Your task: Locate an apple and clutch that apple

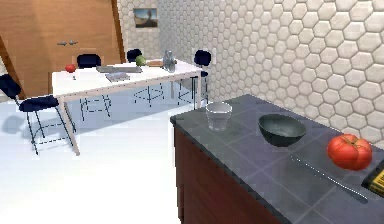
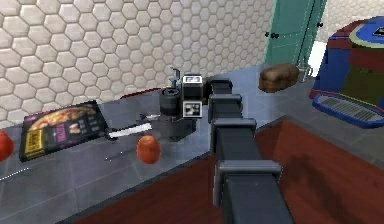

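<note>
Apple (image 2: 148, 148): one, on the counter (image 2: 90, 165), between a dark pizza box (image 2: 62, 128) and the arm (image 2: 235, 150). Round blob, no long axis to call; stem direction unreadable. Counts on that counter: one glass (image 1: 218, 115), one dark bowl (image 1: 282, 129), one red fruit (image 1: 349, 150) with green top, one loaf (image 2: 279, 76). Four dark chairs (image 1: 38, 104) across the room. Arm stretched out low over the counter, two white markers (image 2: 192, 100) at its end, jaws just left of them, near the apple; over or touching, can't say. Can't tell if jaws are spread or pressed together, or whether they hold anything.
</note>
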Controlling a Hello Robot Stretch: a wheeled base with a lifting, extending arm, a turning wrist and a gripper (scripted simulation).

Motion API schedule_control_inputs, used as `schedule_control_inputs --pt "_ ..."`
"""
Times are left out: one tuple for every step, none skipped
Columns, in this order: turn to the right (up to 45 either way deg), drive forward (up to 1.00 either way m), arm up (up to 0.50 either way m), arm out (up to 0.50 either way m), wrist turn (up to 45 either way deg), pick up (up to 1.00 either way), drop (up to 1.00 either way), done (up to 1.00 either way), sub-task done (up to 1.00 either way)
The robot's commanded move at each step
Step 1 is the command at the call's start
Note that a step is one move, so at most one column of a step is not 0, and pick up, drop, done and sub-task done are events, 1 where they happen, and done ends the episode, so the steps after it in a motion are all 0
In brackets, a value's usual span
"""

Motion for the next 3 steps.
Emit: schedule_control_inputs --pt "0.0 0.00 0.00 0.00 12.0 0.00 0.00 0.00 0.00" --pt "0.0 0.00 -0.10 0.00 0.0 0.00 0.00 0.00 0.00" --pt "0.0 0.00 0.00 0.00 0.0 1.00 0.00 0.00 0.00"
